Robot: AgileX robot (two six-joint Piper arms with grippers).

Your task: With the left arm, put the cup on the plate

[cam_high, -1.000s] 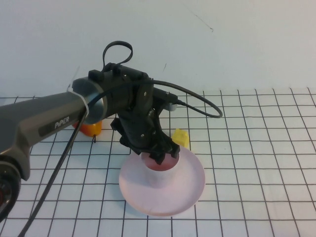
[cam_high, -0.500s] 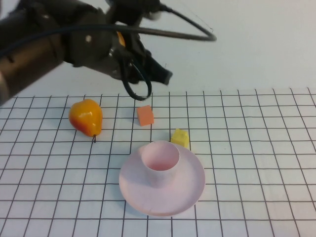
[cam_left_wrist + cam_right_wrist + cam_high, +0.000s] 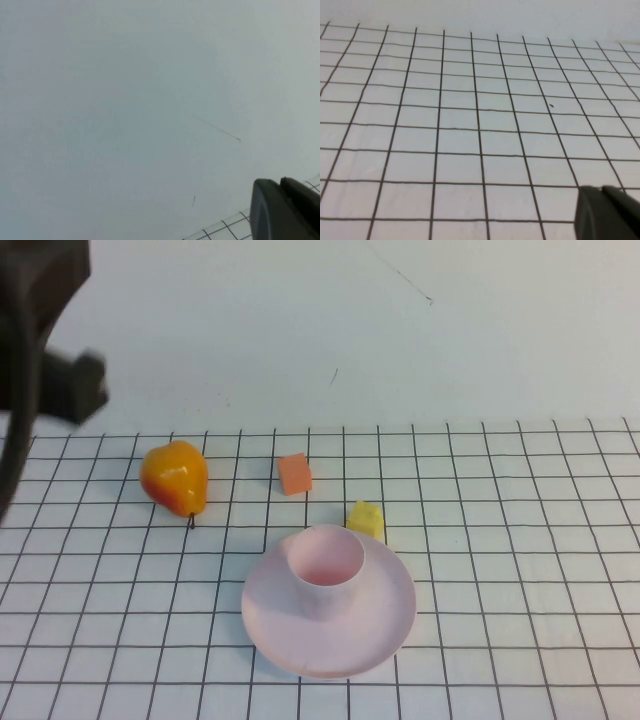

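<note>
**Cup [image 3: 325, 575] on plate [image 3: 385, 625], left arm [image 3: 35, 330] well clear**

Upright on the pale pink plate, a little toward its far left part: the small pink cup, mouth open upward, nothing touching it. Plate flat on the gridded table [image 3: 520, 540], near the front middle in the high view, its rim bare on the near and right sides.

Well apart from cup and plate, up in the far left corner of the high view: the left arm, a dark blurred mass raised above the table, in front of the pale wall [image 3: 400, 340]. Only a dark tip of the left gripper [image 3: 287, 210] in the left wrist view, with wall and a corner of the grid behind it. Clenched, not released. Nothing seen in its grasp.

Right gripper [image 3: 607, 212] outside the high view. Just a dark edge of it in the right wrist view, low over bare grid squares. Clenched too.

Beyond the plate, on the grid: a yellow block [image 3: 366, 519] just beside the far rim, close behind the cup. Farther back and to the left, an orange block [image 3: 294, 473]. Farther left again, an orange-yellow pear [image 3: 175, 477] lying on the table, between the plate and the raised arm, apart from both.
</note>
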